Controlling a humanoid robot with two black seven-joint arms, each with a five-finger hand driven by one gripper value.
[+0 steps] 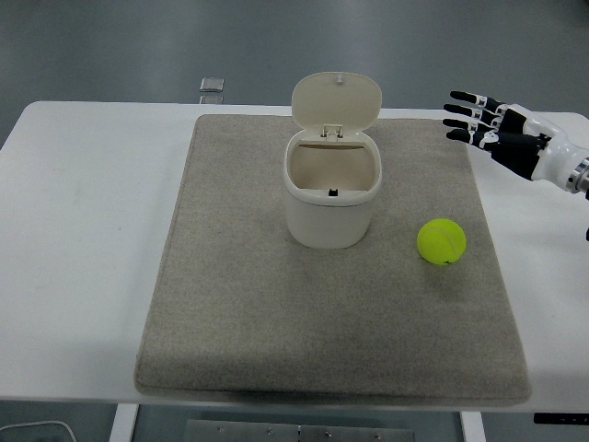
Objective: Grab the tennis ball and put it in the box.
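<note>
A yellow-green tennis ball (442, 241) lies on the grey mat (230, 304), to the right of the box. The box (331, 193) is a cream bin with its hinged lid (337, 100) standing open at the back; its inside looks empty. My right hand (488, 129) hovers at the far right, above and behind the ball, well apart from it. Its fingers (465, 118) are spread and point left, holding nothing. The left arm does not show.
The mat covers most of the white table (83, 239). A small grey square object (213, 86) lies just beyond the table's far edge. Bare table shows left of the mat and along the right side.
</note>
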